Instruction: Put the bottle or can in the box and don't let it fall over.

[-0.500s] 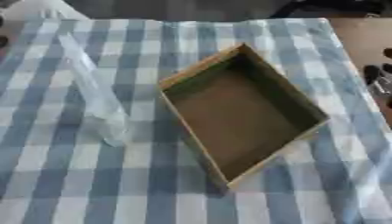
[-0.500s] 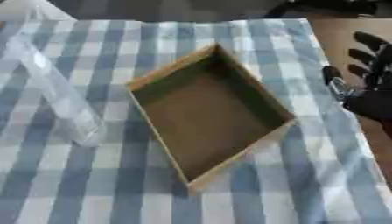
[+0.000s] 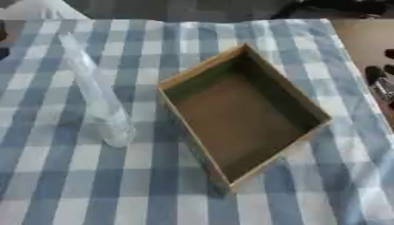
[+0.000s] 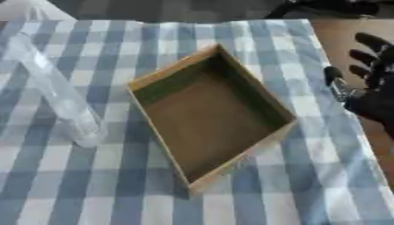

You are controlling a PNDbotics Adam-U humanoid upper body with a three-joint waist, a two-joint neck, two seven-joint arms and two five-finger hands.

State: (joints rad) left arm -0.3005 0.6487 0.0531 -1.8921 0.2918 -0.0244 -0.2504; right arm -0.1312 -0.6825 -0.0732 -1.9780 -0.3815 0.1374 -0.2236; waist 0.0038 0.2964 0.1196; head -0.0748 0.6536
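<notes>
A tall clear plastic bottle [image 3: 96,94] stands upright on the blue and white checked cloth, left of the box. The open cardboard box [image 3: 308,132] sits turned at an angle in the middle, with nothing inside. My right hand [image 4: 369,94] hovers at the right edge over the bare table, black fingers straight and spread, well away from the bottle and a little right of the box. A dark sliver at the left edge of the left eye view may be my left hand [image 3: 3,41]; its state cannot be made out.
The checked cloth [image 3: 92,184] covers most of the table, and brown table top [image 4: 338,33] shows at the right beyond its edge. Dark shapes lie along the far edge.
None of the things have moved; the picture has not shifted, so the head has not moved.
</notes>
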